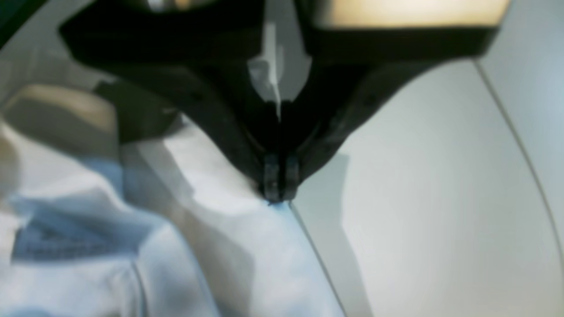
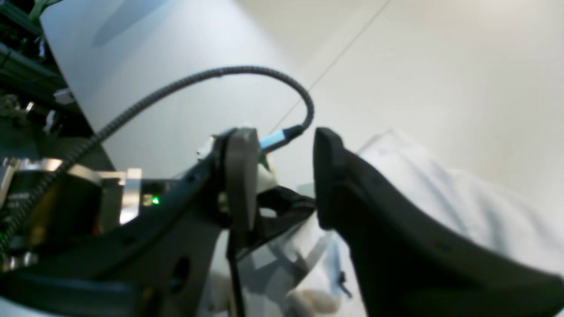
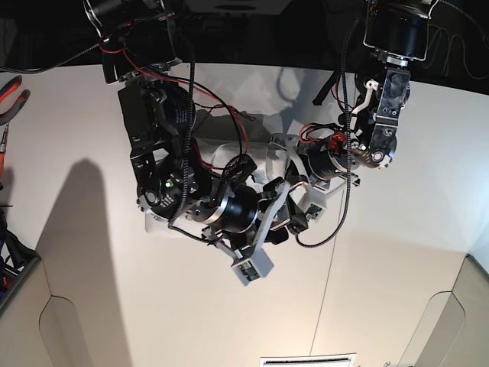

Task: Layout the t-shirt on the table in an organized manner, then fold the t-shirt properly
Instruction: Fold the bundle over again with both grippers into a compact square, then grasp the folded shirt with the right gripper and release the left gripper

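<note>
Left wrist view: soft, wrinkled white t-shirt (image 1: 246,246) pinched at its edge by the left gripper (image 1: 278,193); right gripper (image 2: 282,176) is partly open above it.

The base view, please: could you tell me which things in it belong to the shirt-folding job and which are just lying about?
Job:
- crumpled white cotton t-shirt
- smooth white table
- left gripper, fingers shut on the shirt's edge
- right gripper, fingers open above the shirt

Lying about:
- red-handled pliers at the table's edge
</note>
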`<state>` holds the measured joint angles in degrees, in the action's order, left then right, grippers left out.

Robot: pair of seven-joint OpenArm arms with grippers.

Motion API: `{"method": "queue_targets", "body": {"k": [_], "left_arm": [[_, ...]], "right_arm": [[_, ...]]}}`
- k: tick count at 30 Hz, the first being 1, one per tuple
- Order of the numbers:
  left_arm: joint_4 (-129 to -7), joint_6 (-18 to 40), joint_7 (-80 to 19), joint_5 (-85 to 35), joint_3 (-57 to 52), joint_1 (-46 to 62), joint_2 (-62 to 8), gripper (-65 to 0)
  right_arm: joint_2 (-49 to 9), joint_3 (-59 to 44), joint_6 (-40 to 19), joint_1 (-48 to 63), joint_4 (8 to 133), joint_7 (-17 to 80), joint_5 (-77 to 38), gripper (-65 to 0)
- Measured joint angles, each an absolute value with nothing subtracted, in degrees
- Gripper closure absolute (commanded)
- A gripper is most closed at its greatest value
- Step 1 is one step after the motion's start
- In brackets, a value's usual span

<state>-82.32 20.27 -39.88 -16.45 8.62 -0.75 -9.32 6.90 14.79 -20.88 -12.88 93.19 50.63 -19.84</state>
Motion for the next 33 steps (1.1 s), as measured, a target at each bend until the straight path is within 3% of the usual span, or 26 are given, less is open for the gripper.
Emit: {"method": "queue_targets", "body": {"k": [1,4,6,11,16,18,20,21,22,26,29,33], "left_arm": [[-82.3,20.3,-40.1,-16.3,8.6,-1.5,-9.3,-0.4],[-82.3,20.4,-40.7,-16.3,8.6,-3.5,-9.3,-13.1],[-82.3,20.4,-40.7,-16.3,8.6,-4.5,-9.3,-15.3],[-83.2,20.4,-41.4,-16.1,8.6,-6.4,-9.4,-15.3],[-92.5,21.7,-42.5,-16.7,8.6,-6.5,-9.4,-15.1],[-96.4,24.2,-45.0,-20.3,8.6,-6.4,-9.4,-14.4],[-98.7,26.2,-45.6,-26.5,8.6,-5.6,-9.3,-7.4],[-99.0,27.1,-45.6,-28.9,8.6,-4.8,-9.2,-3.0],[-99.0,27.8,-45.8,-30.5,8.7,-3.9,-9.0,0.0],[-98.7,28.1,-46.7,-31.5,8.6,0.8,-6.5,0.0],[-98.4,28.6,-46.1,-31.8,8.6,2.4,-3.9,0.0],[-93.9,28.9,-42.8,-27.5,8.7,2.8,-2.9,0.0]], "right_arm": [[6.9,14.2,-21.0,-12.9,93.6,50.6,-19.8,-21.5],[6.9,12.3,-21.0,-12.9,94.7,50.7,-19.6,-21.5],[6.9,10.5,-21.0,-12.9,95.2,50.7,-19.6,-21.5],[5.9,5.3,-21.1,-12.9,95.3,50.7,-19.6,-21.5],[2.0,-0.8,-21.2,-12.9,95.3,50.6,-18.3,-21.4],[0.5,-2.8,-21.2,-12.9,95.3,50.6,-18.4,-15.0],[-0.8,-4.3,-21.2,-12.9,95.3,50.7,-18.6,-1.2],[-1.3,-4.8,-21.2,-12.8,95.3,51.0,-18.6,0.0],[-1.6,-5.2,-21.2,-12.6,95.3,51.1,-18.9,0.0],[-2.3,-5.5,-21.5,-11.7,95.3,51.4,-22.9,0.0],[-2.0,-4.5,-25.9,-11.0,95.0,50.8,-24.2,0.0],[-1.9,-3.9,-26.1,-10.3,88.8,47.7,-22.4,0.0]]}}
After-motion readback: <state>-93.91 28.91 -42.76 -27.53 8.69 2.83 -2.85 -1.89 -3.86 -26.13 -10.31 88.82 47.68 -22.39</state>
